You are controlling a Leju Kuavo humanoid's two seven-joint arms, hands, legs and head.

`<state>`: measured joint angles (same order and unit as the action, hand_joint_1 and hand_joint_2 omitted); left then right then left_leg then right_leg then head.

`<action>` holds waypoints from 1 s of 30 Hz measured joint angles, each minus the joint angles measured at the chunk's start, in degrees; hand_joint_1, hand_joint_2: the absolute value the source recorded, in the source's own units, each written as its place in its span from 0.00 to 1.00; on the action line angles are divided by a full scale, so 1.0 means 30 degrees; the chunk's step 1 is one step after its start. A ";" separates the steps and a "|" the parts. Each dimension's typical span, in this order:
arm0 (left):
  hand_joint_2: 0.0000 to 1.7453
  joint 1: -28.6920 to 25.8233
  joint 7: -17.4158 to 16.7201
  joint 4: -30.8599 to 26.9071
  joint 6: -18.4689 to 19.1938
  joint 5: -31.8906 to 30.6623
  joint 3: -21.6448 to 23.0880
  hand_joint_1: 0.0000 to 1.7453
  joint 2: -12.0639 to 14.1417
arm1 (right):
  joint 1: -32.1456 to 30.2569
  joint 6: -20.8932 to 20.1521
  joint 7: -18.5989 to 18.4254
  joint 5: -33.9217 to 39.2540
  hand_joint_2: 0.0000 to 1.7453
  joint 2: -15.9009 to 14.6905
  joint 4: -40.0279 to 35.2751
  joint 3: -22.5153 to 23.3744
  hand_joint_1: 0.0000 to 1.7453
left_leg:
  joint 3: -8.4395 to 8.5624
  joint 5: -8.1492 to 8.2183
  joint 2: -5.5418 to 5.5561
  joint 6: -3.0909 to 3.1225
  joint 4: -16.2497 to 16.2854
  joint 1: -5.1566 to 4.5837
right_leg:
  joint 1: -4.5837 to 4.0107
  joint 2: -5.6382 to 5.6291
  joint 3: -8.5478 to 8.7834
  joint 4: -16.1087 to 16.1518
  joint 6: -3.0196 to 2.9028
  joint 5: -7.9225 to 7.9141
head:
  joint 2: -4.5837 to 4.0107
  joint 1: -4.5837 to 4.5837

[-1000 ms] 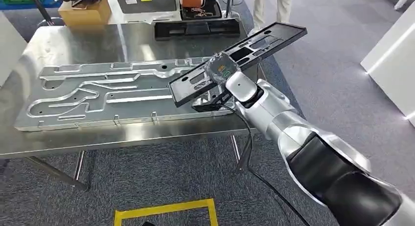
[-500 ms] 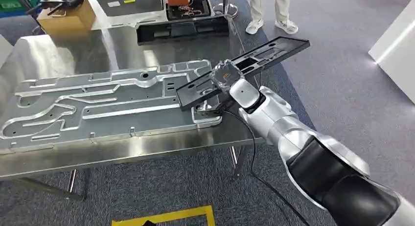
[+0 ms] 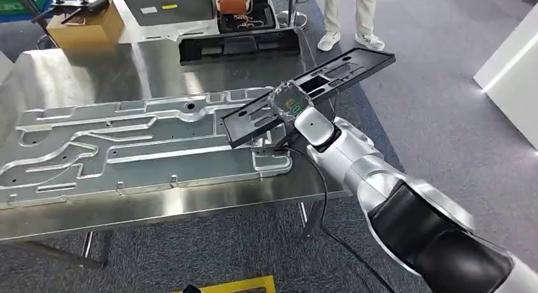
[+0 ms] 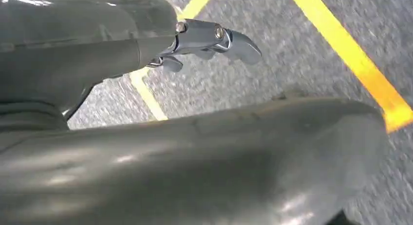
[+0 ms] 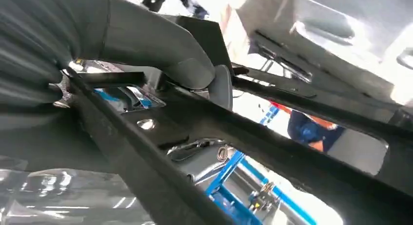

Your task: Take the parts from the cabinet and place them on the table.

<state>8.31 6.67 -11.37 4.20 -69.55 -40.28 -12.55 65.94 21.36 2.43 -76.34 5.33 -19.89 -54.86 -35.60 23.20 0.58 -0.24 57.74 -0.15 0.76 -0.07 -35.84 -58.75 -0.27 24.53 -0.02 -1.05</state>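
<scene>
My right hand (image 3: 288,104) grips a long black plastic part (image 3: 346,66) with cut-out windows, tilted above the right end of the steel table (image 3: 190,201). In the right wrist view the thick grey thumb (image 5: 160,47) presses on the black part (image 5: 292,152) from close up. A large silver machined plate (image 3: 139,147) lies flat on the table under the held part's near end. Another black part (image 3: 238,45) lies at the table's far edge. My left hand (image 4: 209,40) hangs over grey carpet with nothing in its fingers.
A cardboard box (image 3: 85,23) and a black tray with an orange item (image 3: 235,1) stand behind the table. A person's legs (image 3: 346,17) are at the back right. A white cabinet (image 3: 514,71) is at the right. Yellow floor tape (image 3: 222,285) lies below.
The camera has shifted, so the whole scene slid slightly. My right hand still holds the black part, now a little lower and nearer over the plate's right end.
</scene>
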 joint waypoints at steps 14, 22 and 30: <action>0.00 0.0317 -0.0452 0.0000 -0.0044 -0.0284 0.0525 0.00 -0.0036 | -0.1670 0.0989 0.0713 0.2207 1.00 0.1188 -0.0095 0.3628 1.00 | -0.0005 0.0068 0.0009 0.0325 0.0004 -0.0065 | 0.0054 0.0004 0.0158 0.0305 0.0313 -0.0094 | 0.0000 0.0000; 0.00 0.0488 -0.0729 0.0000 0.0015 -0.0561 0.0765 0.00 -0.0138 | -0.0645 -0.0388 -0.0597 0.1362 1.00 0.2704 0.0197 0.4182 1.00 | 0.0007 0.0057 -0.0004 0.0325 0.0001 -0.0058 | 0.0037 0.0000 0.0148 0.0299 0.0315 -0.0095 | 0.0000 0.0000; 0.00 0.0472 -0.0852 0.0000 -0.0299 -0.0524 0.0860 0.00 -0.0138 | -0.0495 0.0246 -0.0590 0.1667 1.00 0.3126 0.0539 0.5098 1.00 | 0.0002 0.0057 0.0002 0.0325 -0.0001 -0.0055 | 0.0037 0.0005 0.0150 0.0296 0.0314 -0.0093 | 0.0000 0.0000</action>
<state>9.72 4.11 -11.37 3.30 -71.12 -37.70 -12.96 64.46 22.10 0.66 -71.34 14.71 -18.27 -39.56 -35.60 23.37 0.59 0.74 57.73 -0.32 0.87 -0.06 -35.39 -57.86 0.67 24.25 -0.02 -1.05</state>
